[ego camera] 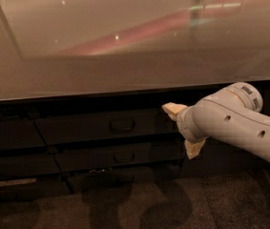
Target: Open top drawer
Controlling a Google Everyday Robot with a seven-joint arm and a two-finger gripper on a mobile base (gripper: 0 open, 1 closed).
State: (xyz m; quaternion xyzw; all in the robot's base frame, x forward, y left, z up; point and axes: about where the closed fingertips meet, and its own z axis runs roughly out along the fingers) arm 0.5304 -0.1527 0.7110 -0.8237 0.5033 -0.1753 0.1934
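Observation:
The top drawer [82, 129] is a wide dark front just under the countertop, shut, with a small dark loop handle [122, 125] at its centre. My gripper [183, 129] comes in from the right on a white arm. It hangs in front of the drawer's right end, to the right of the handle and not touching it. Its two pale fingers [173, 110] are spread apart, one above the other, and hold nothing.
A glossy beige countertop [125, 66] overhangs the drawers. Two shallower dark drawers [120, 157] sit below the top one, and more dark cabinet fronts [10, 137] stand to the left. Grey carpet floor [139, 204] lies in front.

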